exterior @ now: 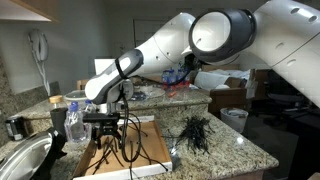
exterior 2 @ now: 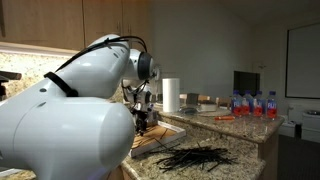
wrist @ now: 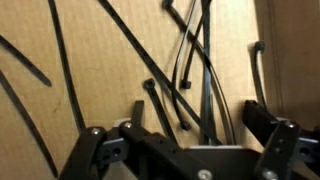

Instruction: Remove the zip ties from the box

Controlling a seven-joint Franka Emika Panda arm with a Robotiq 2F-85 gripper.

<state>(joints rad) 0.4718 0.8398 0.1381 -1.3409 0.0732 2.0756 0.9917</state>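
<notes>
On the granite counter (exterior: 240, 150), my gripper (wrist: 187, 135) hangs spread over the box (wrist: 110, 90). The zip ties (wrist: 150, 58) fan toward 12 o'clock; closing here, I risk pinching several or scraping cardboard.

A paper towel roll (exterior 2: 171, 95) is standing upright on the granite counter (exterior 2: 245, 150). Water bottles (exterior 2: 255, 104) are standing in a row farther back. A phone (exterior: 38, 50) is hanging on the wall (exterior: 80, 35), and a metal basin (exterior: 20, 160) is sitting at the counter's near end.
</notes>
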